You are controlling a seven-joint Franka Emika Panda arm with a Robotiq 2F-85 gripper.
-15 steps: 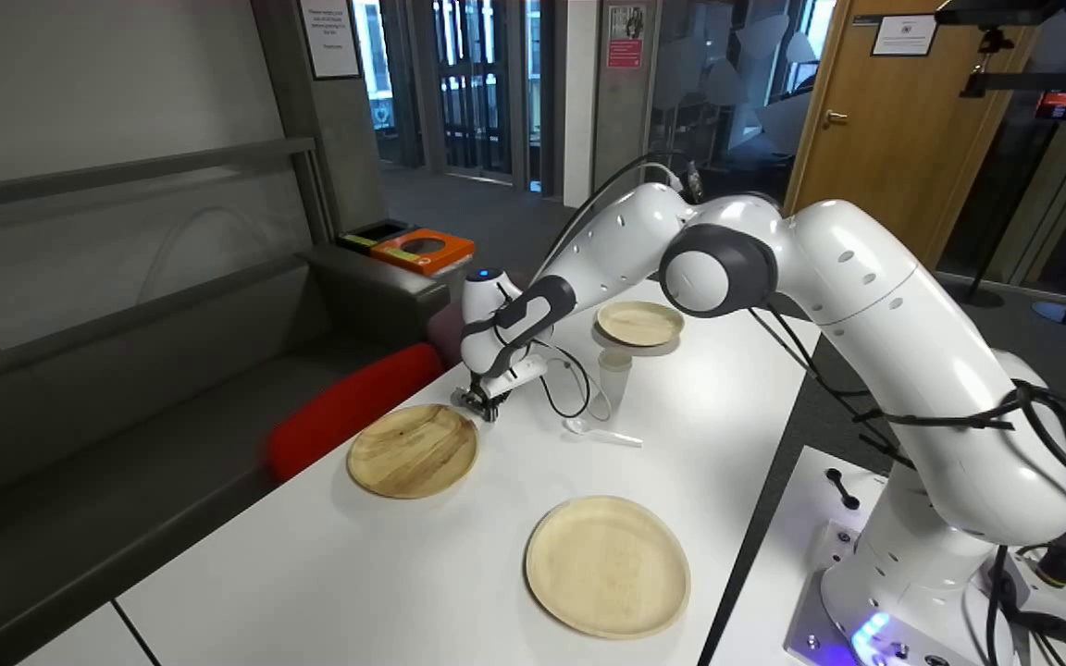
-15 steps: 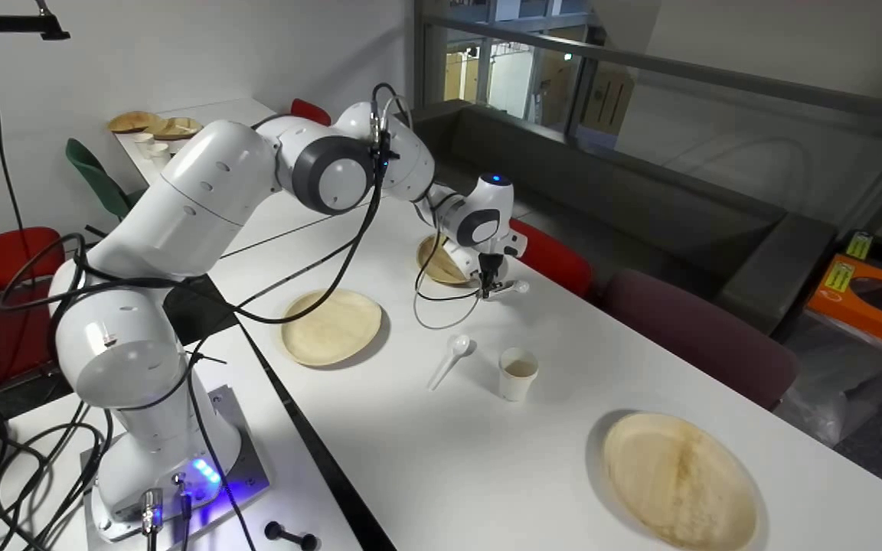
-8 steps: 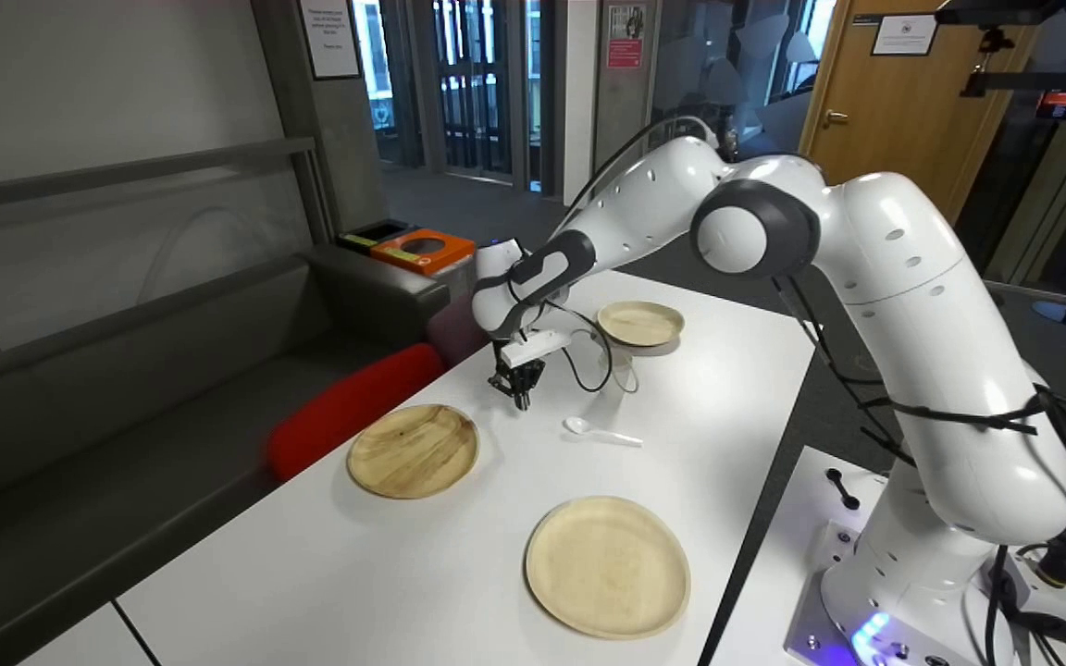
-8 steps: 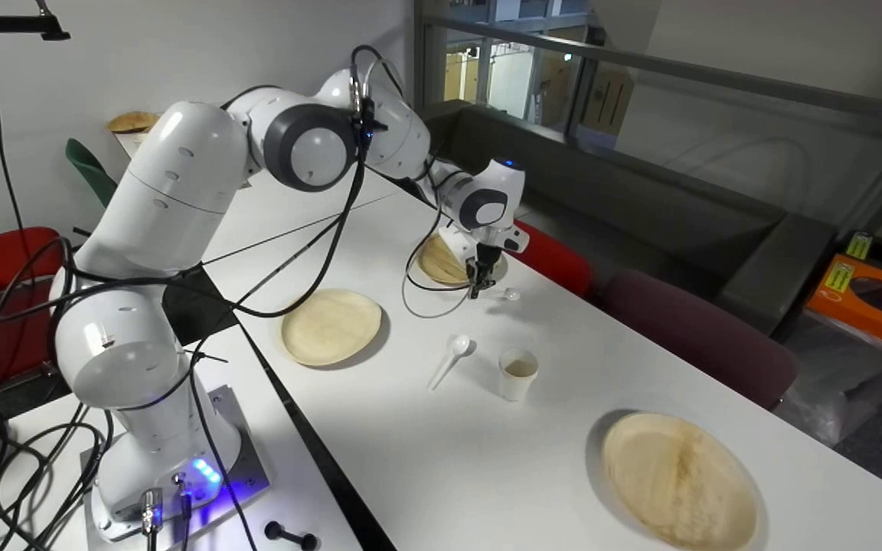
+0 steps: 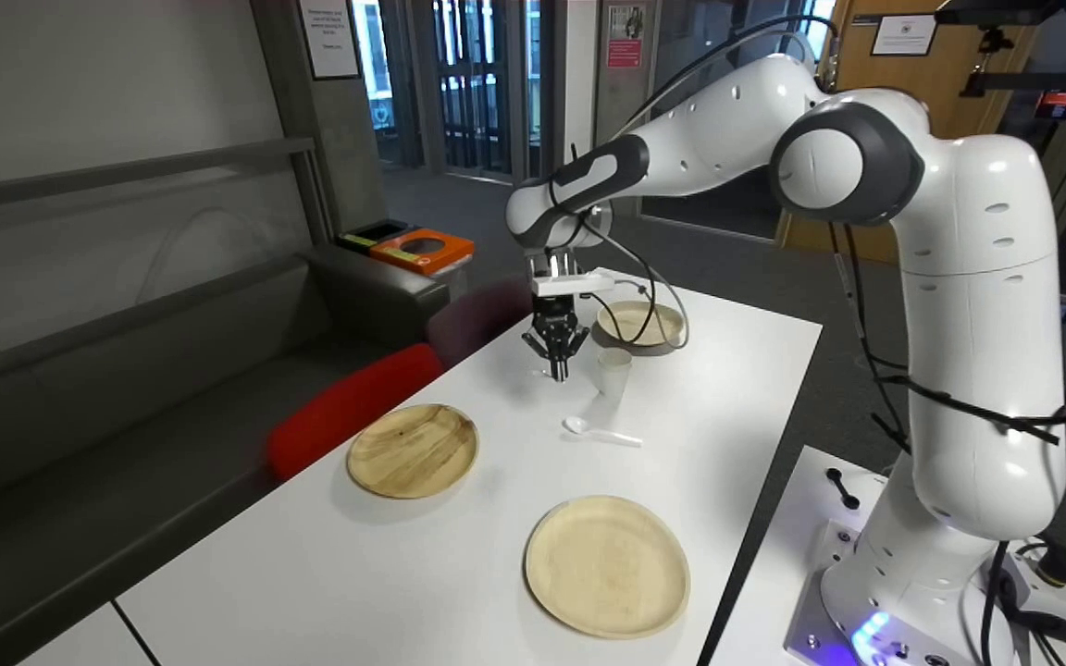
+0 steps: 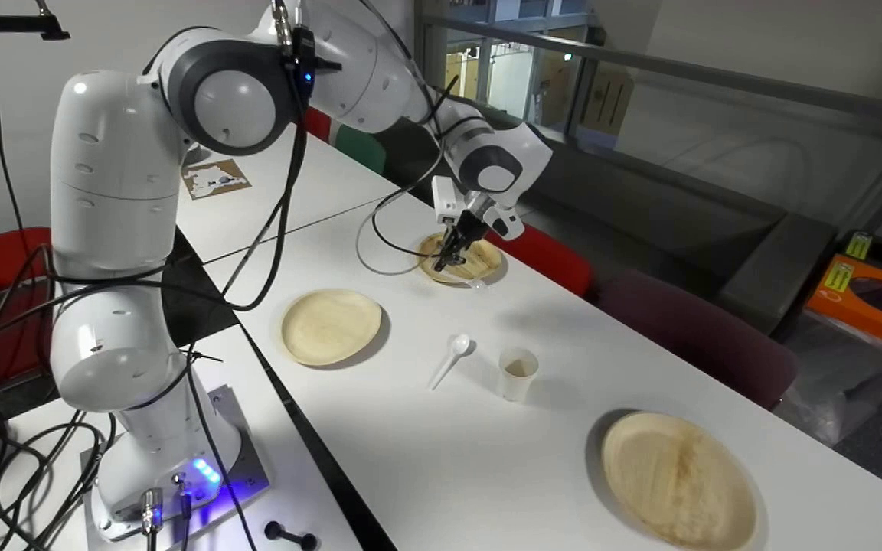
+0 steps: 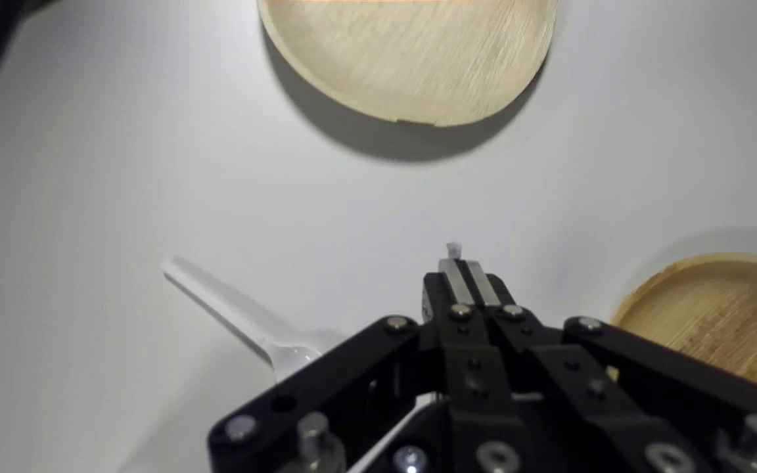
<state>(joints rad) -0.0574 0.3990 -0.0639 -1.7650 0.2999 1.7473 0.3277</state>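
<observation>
Off-white cup (image 6: 517,375) stands upright, its shaded inside visible, while the hand (image 7: 468,281) pinches a pale spoon (image 6: 477,283).

No text legible. Too blurred to read: framed notice (image 5: 329,37) on pillar (image 5: 334,139), poster (image 5: 625,37) on wall panel (image 5: 612,92), sign (image 5: 905,35) on wooden door (image 5: 947,97), yellow label (image 6: 839,277) on orange bin (image 6: 837,308).

1. Grey sofa (image 5: 172,398): left side of frame, in an exterior view.
2. Red chair (image 5: 353,407): left of centre, in an exterior view; purple chair (image 5: 477,319) above and right of it.
3. Orange bin lid (image 6: 854,312): right edge of frame, in an exterior view; green chair (image 6: 360,148) at upper centre there.
4. Framed notice (image 5: 329,37): upper left; wooden door (image 5: 922,74): upper right, in an exterior view.
</observation>
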